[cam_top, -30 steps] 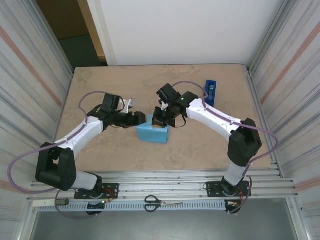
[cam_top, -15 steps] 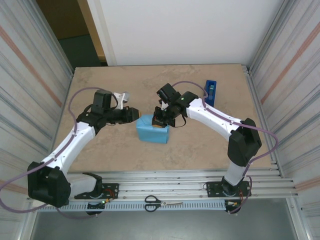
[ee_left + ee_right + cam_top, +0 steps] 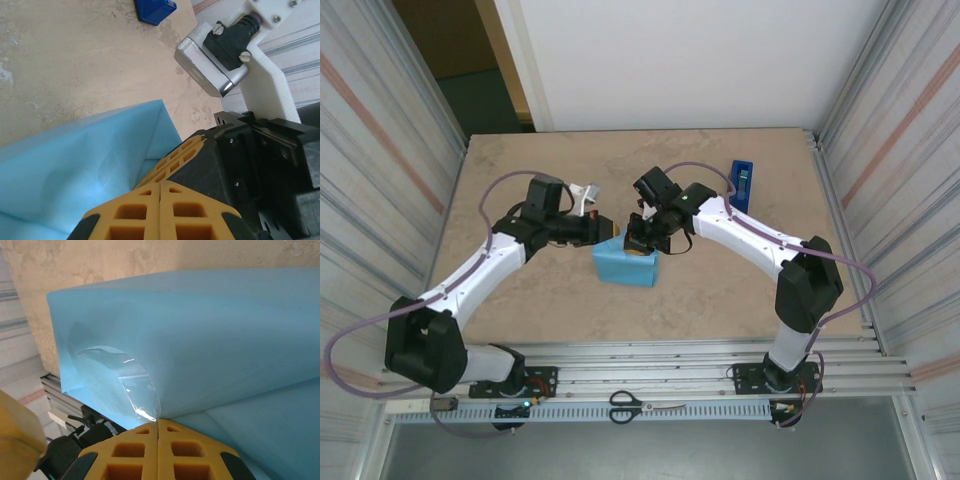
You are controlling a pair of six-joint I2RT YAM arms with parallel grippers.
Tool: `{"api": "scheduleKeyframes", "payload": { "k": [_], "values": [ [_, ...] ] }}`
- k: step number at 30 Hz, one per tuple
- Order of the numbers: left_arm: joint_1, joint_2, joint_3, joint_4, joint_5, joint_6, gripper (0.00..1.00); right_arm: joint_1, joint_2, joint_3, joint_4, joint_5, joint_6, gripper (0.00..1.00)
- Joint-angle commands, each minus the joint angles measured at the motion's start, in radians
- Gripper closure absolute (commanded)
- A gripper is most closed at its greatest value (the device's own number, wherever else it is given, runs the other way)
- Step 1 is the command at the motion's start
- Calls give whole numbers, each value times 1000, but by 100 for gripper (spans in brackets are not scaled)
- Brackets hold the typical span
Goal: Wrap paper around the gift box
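R of paper [image 3: 625,265], tape dispenser [image 3: 742,186] (scissors [image 3: 640,405] nr front)

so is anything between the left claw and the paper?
Nothing visible. The left claw, shut, is right at the far left edge of the paper. The right claw, also shut, is at its far side. The tape dispenser stands well off to the right.

Bright, even light; soft shadows.
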Motion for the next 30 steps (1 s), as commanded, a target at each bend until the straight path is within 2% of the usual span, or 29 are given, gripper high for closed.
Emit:
{"api": "scheduleKeyframes", "payload": {
  "k": [1,24,30],
  "values": [
    [-12,25,52,-59,-29,22,100,9,50,-39,-77,61,-4,100],
    [-76,151,87,-144,-90,81,100,15,45,-44,-53,48,2,100],
    [-105,177,92,-211,-168,134,100,15,41,-39,-39,35,2,100]
  ]
}}
